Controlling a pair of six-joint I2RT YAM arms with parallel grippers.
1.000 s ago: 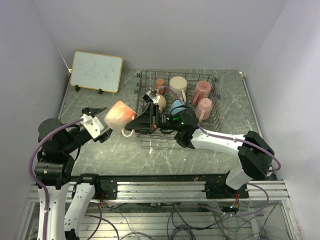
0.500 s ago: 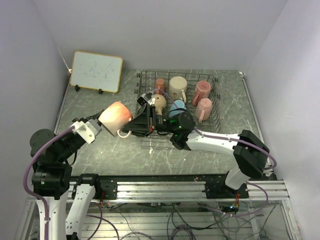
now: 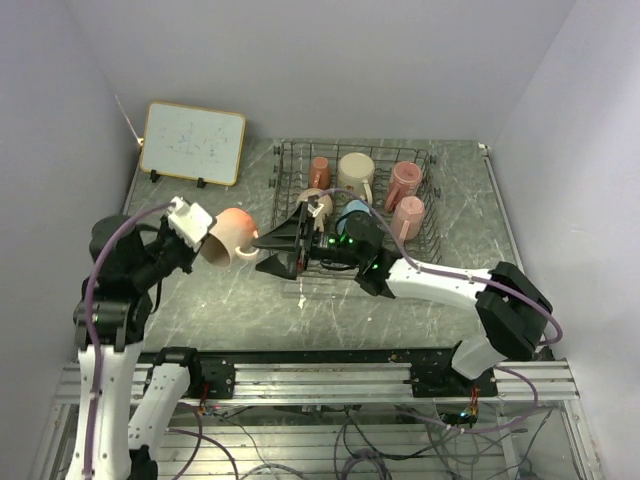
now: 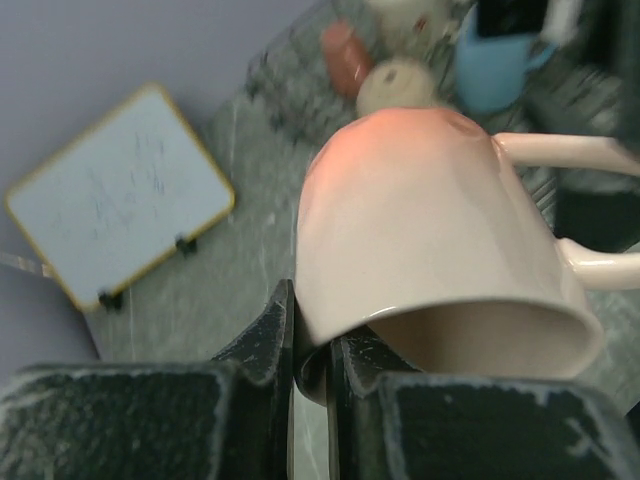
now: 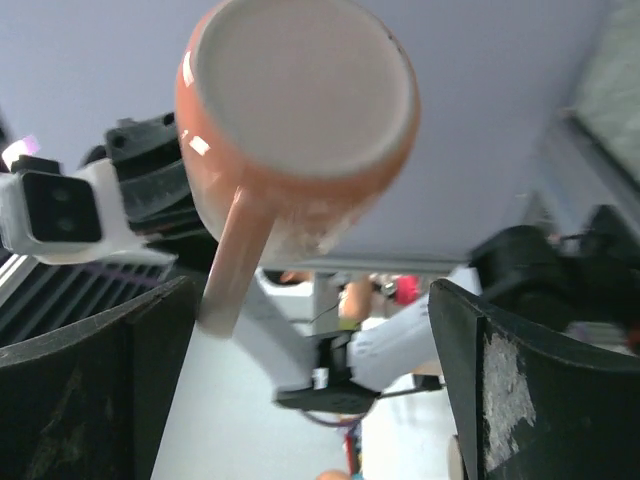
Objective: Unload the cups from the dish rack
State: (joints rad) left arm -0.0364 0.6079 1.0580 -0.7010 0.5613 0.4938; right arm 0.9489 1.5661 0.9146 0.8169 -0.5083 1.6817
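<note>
Far L: 1 whiteboard (image 3: 190, 143) upright on table (image 3: 200, 300). Next, L gripper (image 3: 207, 243) is clenched on rim wall of 1 salmon mug (image 3: 232, 230), held on its side above table, outside and L of dish rack (image 3: 283, 170); mug base faces R gripper (image 3: 262, 255), which is released, jaws spread wide either side of mug w/o touching it. Rack holds 6 mugs: small salmon mug (image 3: 319, 170), tan mug (image 3: 318, 203), cream mug (image 3: 355, 172), light blue mug (image 3: 352, 210), rear pink mug (image 3: 403, 182), front pink mug (image 3: 407, 215); total 7 mugs, 1 rack, 1 board.
</note>
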